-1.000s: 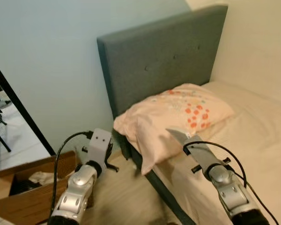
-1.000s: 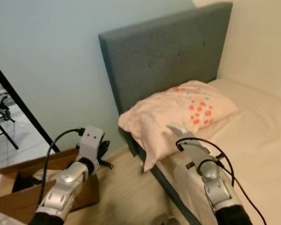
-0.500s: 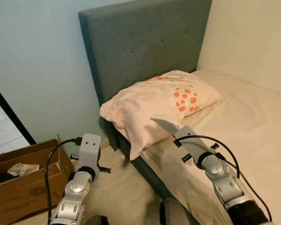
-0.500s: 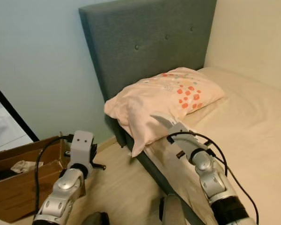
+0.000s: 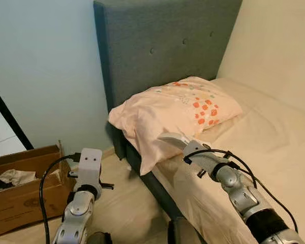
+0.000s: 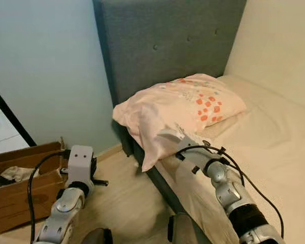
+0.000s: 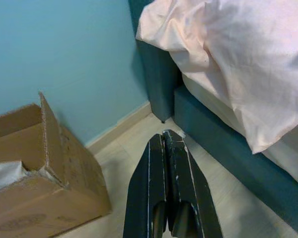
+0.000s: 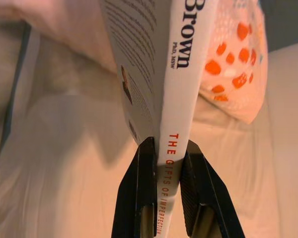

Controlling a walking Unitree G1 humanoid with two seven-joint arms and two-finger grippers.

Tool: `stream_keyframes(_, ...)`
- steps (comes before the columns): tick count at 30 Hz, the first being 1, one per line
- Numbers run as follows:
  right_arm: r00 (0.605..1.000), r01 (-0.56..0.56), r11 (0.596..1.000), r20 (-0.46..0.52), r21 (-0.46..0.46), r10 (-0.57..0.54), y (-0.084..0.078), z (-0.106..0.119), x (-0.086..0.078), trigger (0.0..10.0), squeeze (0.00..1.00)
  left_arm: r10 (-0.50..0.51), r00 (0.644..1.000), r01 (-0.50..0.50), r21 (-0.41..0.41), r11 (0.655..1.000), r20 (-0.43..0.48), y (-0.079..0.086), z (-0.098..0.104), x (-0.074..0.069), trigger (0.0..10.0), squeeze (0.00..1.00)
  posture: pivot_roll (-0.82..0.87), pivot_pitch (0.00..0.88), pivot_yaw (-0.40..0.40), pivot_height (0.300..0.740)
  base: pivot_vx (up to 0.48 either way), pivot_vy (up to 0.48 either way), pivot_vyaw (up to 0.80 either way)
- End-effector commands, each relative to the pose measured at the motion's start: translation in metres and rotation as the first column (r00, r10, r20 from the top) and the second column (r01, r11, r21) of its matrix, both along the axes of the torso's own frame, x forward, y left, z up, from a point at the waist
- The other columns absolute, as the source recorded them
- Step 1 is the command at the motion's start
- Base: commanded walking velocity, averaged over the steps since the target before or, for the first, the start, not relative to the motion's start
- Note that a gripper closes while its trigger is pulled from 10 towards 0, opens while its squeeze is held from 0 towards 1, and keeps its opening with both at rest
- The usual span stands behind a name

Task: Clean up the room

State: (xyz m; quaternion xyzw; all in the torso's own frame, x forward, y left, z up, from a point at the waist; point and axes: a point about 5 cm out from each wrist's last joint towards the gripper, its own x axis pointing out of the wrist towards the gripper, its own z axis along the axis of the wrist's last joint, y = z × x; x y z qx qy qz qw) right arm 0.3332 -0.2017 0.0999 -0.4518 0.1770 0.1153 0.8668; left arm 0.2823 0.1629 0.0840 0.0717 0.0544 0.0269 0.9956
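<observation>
Two silver arms are reaching forward beside a bed (image 5: 274, 147) with a grey headboard (image 5: 168, 46) in a pale blue room. On the right, the right gripper (image 8: 167, 148) is clamping a white book (image 8: 159, 59) by its spine, fingers (image 8: 141, 183) pressing either cover; the book is hanging over the near edge of the mattress, just in front of a pink pillow (image 5: 178, 109) with orange dots. Its spine is showing "Brown" and a red title, "The Gifts of Imperfection", readable between the fingers. From the head camera the book is appearing only as a pale sliver (image 5: 172, 141) ahead of the wrist. On the left, the left gripper (image 7: 166, 141) is hovering over the wooden floor (image 7: 203, 198) with its two fingers pressed together, holding nothing. A cardboard box (image 5: 25, 188) is sitting by the wall, cut off by the frame; crumpled pale material (image 5: 12, 176) inside it is too indistinct to identify. One corner of the pillow is drooping over the bed frame.
</observation>
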Motion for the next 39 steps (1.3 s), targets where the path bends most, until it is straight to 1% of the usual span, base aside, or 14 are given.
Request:
stream_keyframes(1, 0.999, 0.035, 0.999, 0.009, 0.003, -0.035, -0.007, 0.003, 0.0, 10.0, 0.0, -0.043, 0.999, 0.043, 0.029, 0.999, -0.002, -0.003, 0.002, 0.001, 10.0, 0.0, -0.09, 0.12, -0.056, 0.606, 0.0, 0.0, 0.0)
stream_keyframes(6, 0.999, 0.038, 0.999, 0.003, 0.028, -0.038, -0.004, 0.001, -0.001, 10.0, 0.0, -0.036, 0.999, 0.036, 0.029, 0.999, 0.001, 0.003, 0.005, 0.002, 10.0, 0.0, -0.08, 0.103, -0.062, 0.592, 0.0, 0.0, 0.0)
stream_keyframes(8, 1.0, 0.03, 0.999, -0.005, 0.031, -0.03, 0.0, -0.003, -0.003, 10.0, 0.0, 0.003, 1.0, -0.003, 0.004, 1.0, -0.013, 0.008, 0.001, 0.001, 10.0, 0.0, -0.09, 0.114, -0.053, 0.582, 0.0, 0.0, 0.0)
stream_keyframes(12, 1.0, 0.024, 0.999, -0.012, 0.032, -0.024, 0.001, -0.004, -0.004, 10.0, 0.0, -0.008, 1.0, 0.008, -0.016, 1.0, -0.016, 0.004, 0.001, 0.002, 10.0, 0.0, -0.1, 0.114, -0.047, 0.567, 0.0, 0.0, 0.0)
stream_keyframes(19, 1.0, 0.012, 1.0, -0.007, 0.002, -0.012, -0.001, -0.005, -0.004, 10.0, 0.0, -0.016, 1.0, 0.016, -0.012, 1.0, -0.017, 0.0, 0.001, 0.003, 10.0, 0.0, -0.09, 0.121, -0.047, 0.553, 0.0, 0.0, 0.0)
stream_keyframes(22, 0.998, 0.047, 0.999, 0.042, -0.024, -0.046, -0.013, 0.01, 0.003, 10.0, 0.0, -0.027, 1.0, 0.027, -0.009, 1.0, -0.013, -0.004, 0.002, 0.002, 10.0, 0.0, -0.09, 0.113, -0.052, 0.553, 0.0, 0.0, 0.0)
stream_keyframes(24, 0.994, 0.075, 0.996, 0.088, -0.051, -0.07, -0.021, 0.024, 0.01, 10.0, 0.0, -0.026, 1.0, 0.026, -0.008, 1.0, -0.012, -0.003, 0.003, 0.002, 10.0, 0.0, -0.09, 0.109, -0.051, 0.553, 0.0, 0.0, 0.0)
stream_keyframes(28, 0.989, 0.092, 0.992, 0.121, -0.09, -0.081, -0.027, 0.035, 0.014, 10.0, 0.0, -0.027, 1.0, 0.027, -0.007, 1.0, -0.009, -0.002, 0.003, 0.001, 10.0, 0.0, -0.09, 0.106, -0.052, 0.553, 0.0, 0.0, 0.0)
stream_keyframes(29, 0.984, 0.121, 0.982, 0.148, -0.146, -0.099, -0.036, 0.044, 0.018, 10.0, 0.0, -0.031, 0.999, 0.031, -0.004, 1.0, -0.007, -0.001, 0.003, 0.001, 10.0, 0.0, -0.09, 0.103, -0.051, 0.553, 0.0, 0.0, 0.0)
stream_keyframes(31, 0.979, 0.146, 0.969, 0.172, -0.199, -0.112, -0.044, 0.051, 0.019, 10.0, 0.0, -0.038, 0.999, 0.038, -0.006, 0.999, -0.001, -0.001, 0.004, 0.001, 10.0, 0.0, -0.09, 0.101, -0.051, 0.553, 0.0, 0.0, 0.0)
stream_keyframes(33, 0.975, 0.17, 0.956, 0.183, -0.238, -0.128, -0.05, 0.053, 0.019, 10.0, 0.0, -0.056, 0.998, 0.056, -0.008, 0.998, 0.004, -0.002, 0.004, 0.001, 10.0, 0.0, -0.09, 0.098, -0.051, 0.553, 0.0, 0.0, 0.0)
stream_keyframes(36, 0.973, 0.183, 0.949, 0.186, -0.256, -0.137, -0.054, 0.053, 0.02, 10.0, 0.0, -0.067, 0.998, 0.067, -0.008, 0.998, 0.006, -0.003, 0.005, 0.001, 10.0, 0.0, -0.09, 0.098, -0.051, 0.553, 0.0, 0.0, 0.0)
stream_keyframes(38, 0.978, 0.194, 0.943, 0.134, -0.27, -0.163, -0.057, 0.043, 0.017, 10.0, 0.0, -0.113, 0.993, 0.113, -0.003, 0.994, 0.01, -0.007, 0.006, 0.002, 10.0, 0.0, -0.09, 0.096, -0.05, 0.553, 0.0, 0.0, 0.0)
stream_keyframes(39, 0.98, 0.199, 0.953, 0.071, -0.226, -0.188, -0.055, 0.031, 0.014, 10.0, 0.0, -0.16, 0.987, 0.16, 0.012, 0.987, 0.017, -0.012, 0.008, 0.003, 10.0, 0.0, -0.08, 0.09, -0.049, 0.553, 0.0, 0.0, 0.0)
